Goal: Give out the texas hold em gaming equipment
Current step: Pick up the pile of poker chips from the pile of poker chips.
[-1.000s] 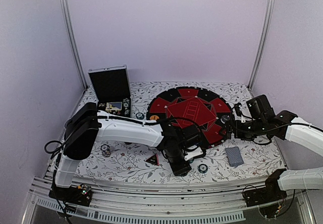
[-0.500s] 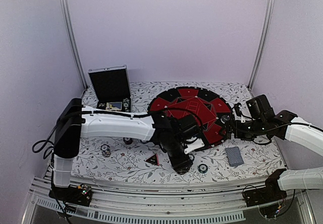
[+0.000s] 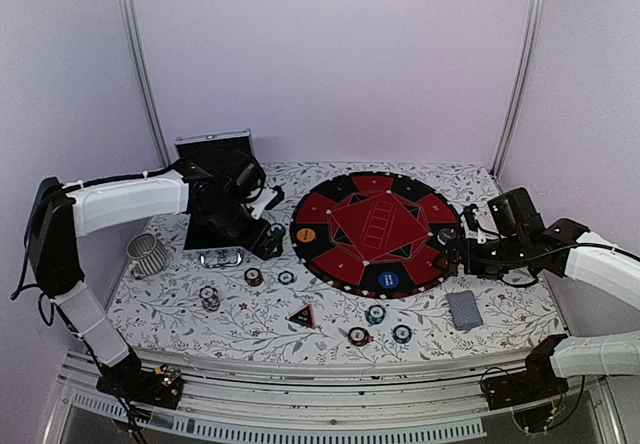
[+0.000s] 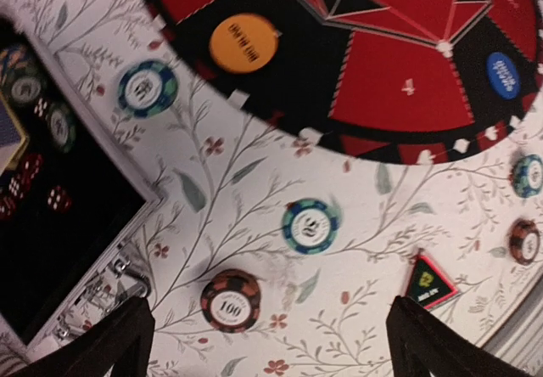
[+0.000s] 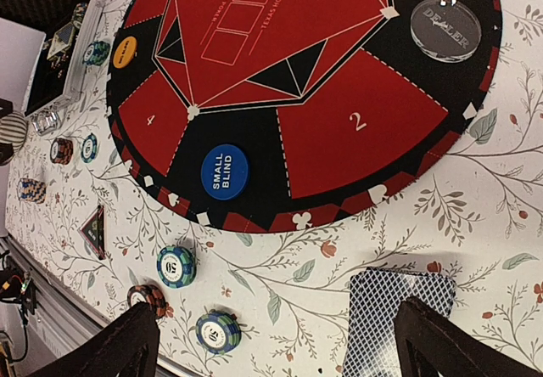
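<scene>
The round red-and-black mat (image 3: 372, 226) holds an orange button (image 3: 306, 234), a blue button (image 3: 388, 281) and a clear dealer button (image 3: 446, 234). Teal chips (image 3: 375, 314) and a brown chip (image 3: 359, 336) lie in front of it. The red-black triangle (image 3: 302, 315) and a grey-blue card deck (image 3: 464, 309) lie near them. My left gripper (image 3: 262, 236) is open and empty, over a brown chip (image 4: 230, 301) and a teal chip (image 4: 310, 225) beside the case. My right gripper (image 3: 452, 254) is open and empty above the deck (image 5: 399, 317).
The open silver-edged black case (image 3: 215, 199) with chips inside stands at the back left. A ribbed metal cup (image 3: 148, 254) stands at the left edge. A chip stack (image 3: 209, 296) lies front left. Another teal chip (image 3: 277, 230) lies by the case.
My left arm has swung from the front centre of the table back left to the case, uncovering the chips in front of the mat. The right arm has not moved.
</scene>
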Robot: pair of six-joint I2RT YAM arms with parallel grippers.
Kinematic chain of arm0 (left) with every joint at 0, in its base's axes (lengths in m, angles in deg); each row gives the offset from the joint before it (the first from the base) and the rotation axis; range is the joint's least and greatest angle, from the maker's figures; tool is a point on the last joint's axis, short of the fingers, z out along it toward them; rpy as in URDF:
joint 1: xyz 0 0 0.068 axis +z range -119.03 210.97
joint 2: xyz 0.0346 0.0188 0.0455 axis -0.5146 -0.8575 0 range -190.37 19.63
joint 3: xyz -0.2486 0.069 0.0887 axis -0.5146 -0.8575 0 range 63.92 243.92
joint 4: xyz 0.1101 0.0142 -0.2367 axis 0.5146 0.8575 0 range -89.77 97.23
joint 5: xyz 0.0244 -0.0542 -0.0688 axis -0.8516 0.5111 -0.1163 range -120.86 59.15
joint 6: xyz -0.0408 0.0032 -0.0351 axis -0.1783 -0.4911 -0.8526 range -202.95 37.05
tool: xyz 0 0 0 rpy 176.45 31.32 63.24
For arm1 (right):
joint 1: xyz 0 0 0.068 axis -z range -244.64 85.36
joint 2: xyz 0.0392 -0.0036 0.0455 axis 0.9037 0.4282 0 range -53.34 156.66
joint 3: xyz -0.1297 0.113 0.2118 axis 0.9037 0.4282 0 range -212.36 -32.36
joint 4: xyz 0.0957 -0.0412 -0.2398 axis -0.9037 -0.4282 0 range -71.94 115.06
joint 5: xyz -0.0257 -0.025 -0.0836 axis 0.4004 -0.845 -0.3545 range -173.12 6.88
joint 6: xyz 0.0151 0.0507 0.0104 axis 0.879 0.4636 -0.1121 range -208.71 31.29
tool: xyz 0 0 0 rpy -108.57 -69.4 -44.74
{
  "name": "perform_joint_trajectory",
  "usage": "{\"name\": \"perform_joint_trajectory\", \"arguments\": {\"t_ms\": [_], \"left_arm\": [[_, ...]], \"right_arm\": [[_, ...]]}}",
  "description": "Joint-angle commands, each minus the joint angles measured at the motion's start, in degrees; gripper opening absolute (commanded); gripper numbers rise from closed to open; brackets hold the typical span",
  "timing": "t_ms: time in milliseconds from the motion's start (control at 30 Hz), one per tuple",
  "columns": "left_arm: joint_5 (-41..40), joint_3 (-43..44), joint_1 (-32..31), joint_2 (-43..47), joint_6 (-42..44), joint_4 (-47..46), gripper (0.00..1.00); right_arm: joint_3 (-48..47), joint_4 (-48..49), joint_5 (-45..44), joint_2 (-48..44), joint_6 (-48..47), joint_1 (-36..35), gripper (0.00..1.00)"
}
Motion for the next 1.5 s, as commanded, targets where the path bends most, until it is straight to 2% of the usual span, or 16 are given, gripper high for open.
{"name": "perform_joint_trajectory", "arguments": {"t_ms": [0, 200, 500, 900, 1033, 1467], "left_arm": [[-2.0, -7.08, 4.63, 1.84, -2.14, -2.57, 0.98], [-0.35, -11.77, 7.65, -1.27, -2.41, -7.77, 0.98], [0.79, -11.49, 7.67, -7.51, -2.56, -8.76, 0.96], [0.78, -11.97, 6.55, -10.47, -3.34, -6.65, 0.75], [1.73, -12.34, 6.08, -11.39, -3.31, -6.29, 0.72], [2.58, -12.85, 4.72, -11.01, -2.78, -2.96, 0.73]], "right_arm": [[-0.45, -0.37, -0.13, -0.58, -0.01, 0.07, 0.99], [-0.51, -0.38, -0.17, -0.61, -0.28, 0.08, 0.99], [0.0, -0.23, -0.31, -0.74, 0.0, 0.03, 0.99], [0.2, -0.03, -0.22, -0.44, -0.18, 0.05, 0.99], [0.19, -0.03, -0.22, -0.58, -0.1, 0.06, 0.99], [0.12, -0.02, -0.08, -0.42, -0.02, 0.05, 0.99]]}}
